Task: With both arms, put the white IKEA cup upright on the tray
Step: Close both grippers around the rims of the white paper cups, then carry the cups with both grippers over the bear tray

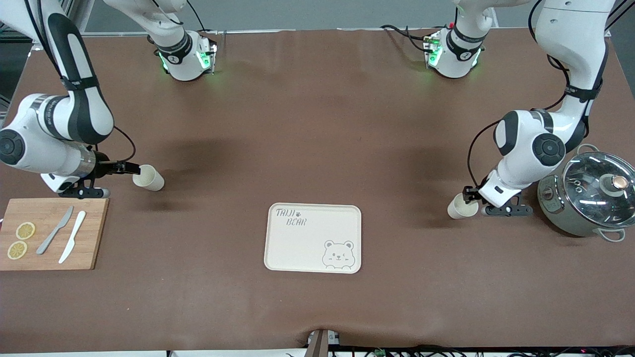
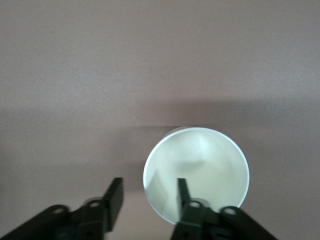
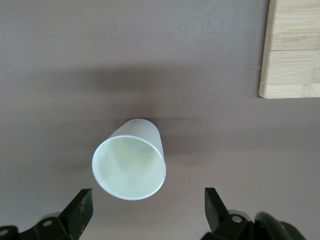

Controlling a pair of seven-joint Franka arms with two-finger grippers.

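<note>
Two white cups are on the brown table, and neither is on the tray. Starting at the right arm's end, we see a bamboo cutting board [image 1: 52,233] with two lemon slices [image 1: 21,240] and two knives [image 1: 63,236]. Just farther from the front camera than the board, the right gripper [image 1: 132,168] hangs well above the table, pointing down, its fingers [image 3: 80,212] spread wide. The first cup [image 1: 148,177] stands upright just ahead of them, untouched, with its mouth facing up. The tray [image 1: 297,248] lies bare at mid-table, nearer the front camera than both cups. Toward the left arm's end, the left gripper [image 1: 469,195] straddles the rim of the second cup [image 1: 462,207], one finger [image 2: 183,192] inside the mouth and the other outside. The jaws are parted and not pinching the wall. A lidded pot [image 1: 585,201] stands beside that arm.
</note>
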